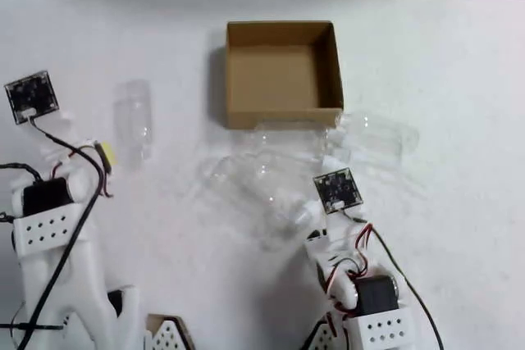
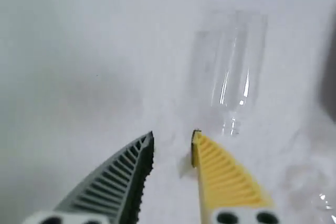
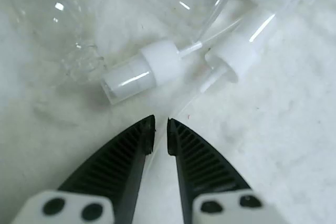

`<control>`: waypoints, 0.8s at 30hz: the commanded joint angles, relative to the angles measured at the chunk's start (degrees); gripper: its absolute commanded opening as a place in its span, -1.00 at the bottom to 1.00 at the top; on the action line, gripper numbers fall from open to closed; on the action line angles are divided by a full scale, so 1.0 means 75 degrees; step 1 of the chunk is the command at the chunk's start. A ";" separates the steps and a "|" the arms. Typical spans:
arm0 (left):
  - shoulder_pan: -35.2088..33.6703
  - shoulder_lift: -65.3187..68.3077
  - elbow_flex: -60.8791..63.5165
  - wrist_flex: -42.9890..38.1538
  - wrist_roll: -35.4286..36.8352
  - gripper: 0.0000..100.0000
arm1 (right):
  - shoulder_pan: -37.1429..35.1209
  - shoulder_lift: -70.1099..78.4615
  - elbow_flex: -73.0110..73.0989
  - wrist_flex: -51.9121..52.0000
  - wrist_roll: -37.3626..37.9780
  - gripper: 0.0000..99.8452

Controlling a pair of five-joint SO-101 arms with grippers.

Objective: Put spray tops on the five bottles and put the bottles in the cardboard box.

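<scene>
We find the left jaws moderately apart on the table [image 1: 459,55], just short of a capless clear bottle [image 2: 231,72] lying flat. The right jaws, a sliver apart, hover near white spray tops [image 3: 142,72] among clustered bottles [image 1: 271,178] before the open cardboard box [image 1: 283,71].

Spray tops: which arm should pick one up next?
Right. The right gripper sits just short of a loose spray top and points at it. The left gripper faces a lone uncapped bottle, far from the tops.
</scene>
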 commanded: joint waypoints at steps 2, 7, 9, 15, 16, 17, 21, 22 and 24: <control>0.0064 0.0006 0.0188 -0.0551 0.0117 -0.68 | 0.0041 -0.0076 0.0070 0.0041 -0.0035 -0.97; 0.0662 0.0006 0.0410 -0.0246 0.0070 -0.68 | 0.0041 -0.0076 0.0070 0.0041 -0.0035 -0.97; 0.0955 0.0006 0.0481 -0.0105 0.0070 -0.68 | 0.0041 -0.0076 0.0070 0.0041 -0.0035 -0.97; 0.1495 0.0006 0.0633 0.0059 0.0070 -0.68 | 0.0041 -0.0076 0.0070 0.0041 -0.0035 -0.97; 0.1495 0.0006 0.0621 0.0070 0.0070 -0.68 | 0.0041 -0.0076 0.0070 0.0041 -0.0035 -0.97; 0.1459 0.0006 0.0610 0.0070 0.0070 -0.68 | 0.0041 -0.0076 0.0070 0.0041 -0.0035 -0.97; 0.1436 0.0006 0.0610 0.0035 0.0059 -0.68 | 0.0041 -0.0076 0.0070 0.0041 -0.0035 -0.97; 0.1436 0.0006 0.0621 0.0035 0.0059 -0.68 | 0.0041 -0.0076 0.0070 0.0041 -0.0035 -0.97; 0.1436 0.0006 0.0621 0.0035 0.0059 -0.68 | 0.0041 -0.0076 0.0070 0.0041 -0.0035 -0.97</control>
